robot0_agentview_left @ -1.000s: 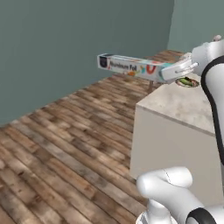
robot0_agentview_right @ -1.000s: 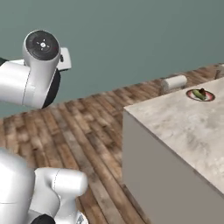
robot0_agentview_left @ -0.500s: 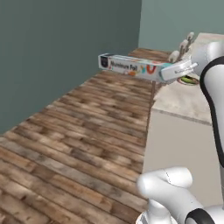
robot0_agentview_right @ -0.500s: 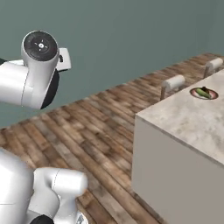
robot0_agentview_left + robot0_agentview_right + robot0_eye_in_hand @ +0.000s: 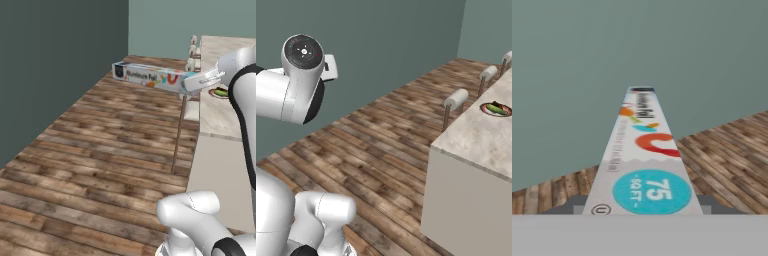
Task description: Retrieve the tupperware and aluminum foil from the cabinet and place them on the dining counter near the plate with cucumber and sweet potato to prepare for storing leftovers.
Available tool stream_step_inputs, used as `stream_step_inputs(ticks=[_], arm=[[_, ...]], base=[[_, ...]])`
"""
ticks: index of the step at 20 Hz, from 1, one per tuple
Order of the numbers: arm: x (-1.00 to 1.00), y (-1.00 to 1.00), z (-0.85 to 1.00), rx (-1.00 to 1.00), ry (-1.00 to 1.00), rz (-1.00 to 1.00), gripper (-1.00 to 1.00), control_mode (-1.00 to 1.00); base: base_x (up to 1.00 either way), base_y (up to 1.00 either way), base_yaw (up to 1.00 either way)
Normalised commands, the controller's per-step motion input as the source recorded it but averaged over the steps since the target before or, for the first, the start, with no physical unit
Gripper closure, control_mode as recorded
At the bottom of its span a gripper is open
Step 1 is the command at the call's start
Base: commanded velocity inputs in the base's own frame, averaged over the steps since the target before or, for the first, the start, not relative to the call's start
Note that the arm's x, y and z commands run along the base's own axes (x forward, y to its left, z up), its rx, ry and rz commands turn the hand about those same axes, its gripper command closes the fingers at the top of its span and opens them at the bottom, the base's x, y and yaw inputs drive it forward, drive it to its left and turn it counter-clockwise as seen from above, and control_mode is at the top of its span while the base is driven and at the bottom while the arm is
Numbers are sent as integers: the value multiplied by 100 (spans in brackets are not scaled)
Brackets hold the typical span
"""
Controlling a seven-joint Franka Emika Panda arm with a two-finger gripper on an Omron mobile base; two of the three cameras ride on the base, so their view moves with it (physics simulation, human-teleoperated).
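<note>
While the aluminum foil point(image 5: 150, 77) is gripped at one end by the hand point(image 5: 197, 83), its long axis is held level over the floor, left of the worktop point(image 5: 219, 107) bearing the plate point(image 5: 496, 108).

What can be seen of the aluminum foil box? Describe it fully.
The aluminum foil is a long slim carton, seemingly cardboard: dark far end, white lettered middle, colourful marks and a teal circle reading 75 near the held end. It lies roughly level in the air above the wooden floor, clamped at one end by the gripper, touching nothing else.
</note>
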Motion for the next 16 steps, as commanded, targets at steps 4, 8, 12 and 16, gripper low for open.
stream_step_inputs(ticks=[4, 8, 12, 16], arm=[[0, 0, 0, 0, 0, 0, 100, 100], [0, 0, 0, 0, 0, 0, 100, 100], [0, 0, 0, 0, 0, 0, 100, 100], [0, 0, 0, 0, 0, 0, 100, 100]], base=[[81, 100, -41], [79, 94, -51], [83, 86, -58], [85, 86, -58]])
